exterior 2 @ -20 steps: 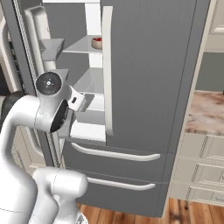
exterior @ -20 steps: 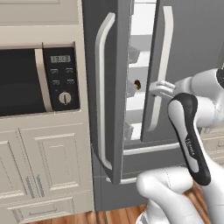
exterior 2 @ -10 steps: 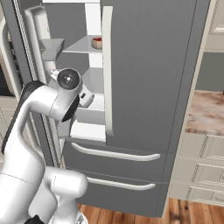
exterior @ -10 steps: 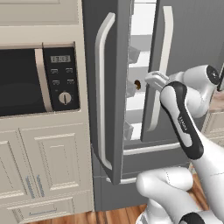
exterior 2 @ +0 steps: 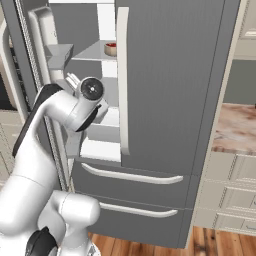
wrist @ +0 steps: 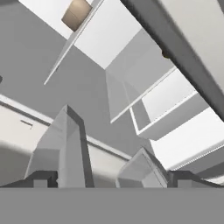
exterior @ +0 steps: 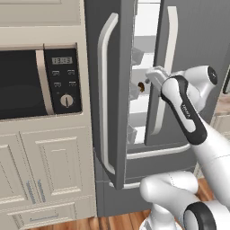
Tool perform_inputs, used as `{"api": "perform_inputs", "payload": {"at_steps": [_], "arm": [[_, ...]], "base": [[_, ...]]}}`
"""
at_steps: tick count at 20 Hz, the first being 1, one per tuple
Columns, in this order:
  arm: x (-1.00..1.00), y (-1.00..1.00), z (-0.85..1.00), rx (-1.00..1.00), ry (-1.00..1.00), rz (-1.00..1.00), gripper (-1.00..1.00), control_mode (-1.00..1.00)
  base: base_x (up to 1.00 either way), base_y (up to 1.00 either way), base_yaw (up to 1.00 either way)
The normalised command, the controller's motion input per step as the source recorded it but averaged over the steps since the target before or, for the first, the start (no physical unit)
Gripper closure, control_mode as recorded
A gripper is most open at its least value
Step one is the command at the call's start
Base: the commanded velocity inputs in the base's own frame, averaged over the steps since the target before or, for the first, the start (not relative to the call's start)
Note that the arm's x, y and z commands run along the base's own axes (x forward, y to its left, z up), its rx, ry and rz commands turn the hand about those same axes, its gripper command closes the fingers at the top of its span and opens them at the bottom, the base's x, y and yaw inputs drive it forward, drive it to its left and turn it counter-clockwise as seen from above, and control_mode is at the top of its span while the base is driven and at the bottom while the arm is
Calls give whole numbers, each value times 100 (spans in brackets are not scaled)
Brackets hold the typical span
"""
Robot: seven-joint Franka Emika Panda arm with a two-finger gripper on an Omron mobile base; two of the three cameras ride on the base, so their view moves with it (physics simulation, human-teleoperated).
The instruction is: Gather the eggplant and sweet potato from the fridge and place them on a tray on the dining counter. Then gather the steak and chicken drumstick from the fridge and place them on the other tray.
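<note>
Compared with one second ago, the arm has swung upward and toward the gap between the fridge (exterior: 197,40) doors. The forearm, which then stood low in front of the right door, now lies higher, and the gripper (exterior: 152,74) points into the opening. The fridge doors and the shelves have not changed place.

From the left in the left base view, there is a cream cabinet with a built-in microwave (exterior: 38,83), then the open left fridge door (exterior: 110,90) with its pale curved handle. Next comes the narrow opening with white shelves, and then the closed right door. In the opening, just beside the gripper, a small brown thing (exterior: 141,86) lies on a shelf; it is too small to say which food it is.

In the right base view, the steak (exterior 2: 110,48), red on top with pale sides, sits on an upper grey shelf inside the fridge, above the gripper. Far to the right, a piece of a counter (exterior 2: 237,127) shows beside the fridge.

In the hand view, the fingertips (wrist: 65,148) stand wide apart with nothing between them, and a tan block (wrist: 76,13) rests on a far shelf.
</note>
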Motion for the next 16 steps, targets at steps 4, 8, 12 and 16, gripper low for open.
{"api": "perform_inputs", "payload": {"at_steps": [4, 8, 12, 16], "arm": [[15, 39, 0, 13, 3, 0, -100, -100], [0, 51, 0, 10, 2, 0, -100, -100], [0, 33, -1, 10, 2, 0, -100, -100], [0, 39, -3, 10, 1, 0, -100, -100]], "base": [[0, 0, 0], [0, 0, 0], [0, 0, 0], [0, 0, 0]]}}
